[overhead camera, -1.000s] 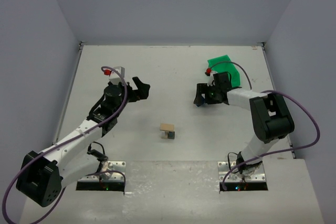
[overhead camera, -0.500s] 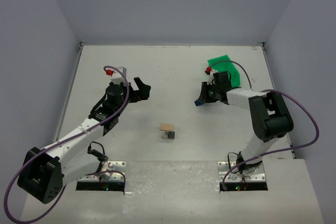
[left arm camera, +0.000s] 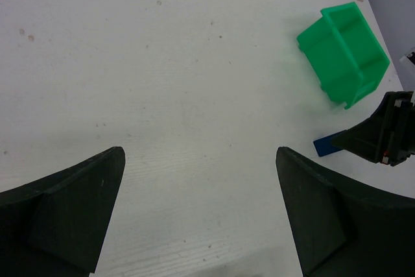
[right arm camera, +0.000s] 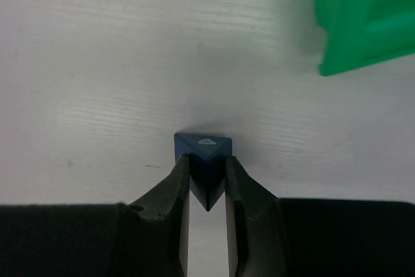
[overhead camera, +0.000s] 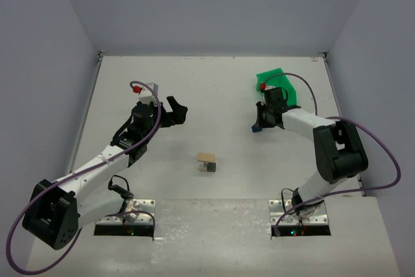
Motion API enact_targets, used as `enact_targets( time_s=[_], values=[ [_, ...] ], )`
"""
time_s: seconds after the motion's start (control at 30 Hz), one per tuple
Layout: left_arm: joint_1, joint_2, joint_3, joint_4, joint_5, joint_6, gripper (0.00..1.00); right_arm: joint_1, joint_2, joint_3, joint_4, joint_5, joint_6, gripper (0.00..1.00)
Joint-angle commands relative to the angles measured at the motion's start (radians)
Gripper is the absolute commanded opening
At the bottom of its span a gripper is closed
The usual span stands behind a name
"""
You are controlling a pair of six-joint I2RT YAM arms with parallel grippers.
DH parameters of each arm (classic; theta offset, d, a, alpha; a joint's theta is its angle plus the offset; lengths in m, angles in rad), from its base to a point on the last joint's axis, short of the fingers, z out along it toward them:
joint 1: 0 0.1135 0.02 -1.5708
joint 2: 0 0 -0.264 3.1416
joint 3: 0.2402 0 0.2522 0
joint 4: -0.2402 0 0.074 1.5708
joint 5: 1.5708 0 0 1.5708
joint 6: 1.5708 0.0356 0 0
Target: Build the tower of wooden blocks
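Observation:
The wood block tower (overhead camera: 207,161) stands at the table's middle front: a pale plank on top of small grey and tan cubes. A dark blue triangular piece (right arm camera: 203,157) lies on the table right of centre, and my right gripper (right arm camera: 207,167) is shut on it, one finger on each slanted side. In the top view that gripper (overhead camera: 257,126) sits just in front of the green bin. The blue piece (left arm camera: 329,144) also shows in the left wrist view, at the right gripper's tip. My left gripper (left arm camera: 198,212) hovers open over bare table, left of centre, nothing between its fingers.
A green plastic bin (overhead camera: 277,84) lies at the back right, close behind the right gripper; it also shows in the left wrist view (left arm camera: 343,53) and the right wrist view (right arm camera: 363,14). Grey walls enclose the table on three sides.
My right gripper has closed on the dark blue piece and shifted slightly right. The left arm has barely moved.

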Motion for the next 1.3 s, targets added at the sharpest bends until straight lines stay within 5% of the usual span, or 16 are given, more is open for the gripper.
enact_targets(
  time_s=[0.0,0.27,0.6,1.27],
  values=[
    [-0.001,-0.015,0.033,0.054,0.012,0.006,1.00,0.043,-0.039,0.107,-0.237,0.414,0.016,0.00],
    [-0.002,-0.021,0.036,0.044,0.007,0.007,1.00,0.096,0.088,0.260,-0.588,0.827,0.159,0.00],
    [-0.002,-0.031,0.035,0.034,-0.012,0.007,1.00,0.162,0.378,0.495,-0.848,1.007,0.332,0.00],
    [-0.002,-0.018,0.041,0.031,-0.018,0.007,1.00,0.244,0.554,0.613,-0.802,0.900,0.279,0.31]
  ],
)
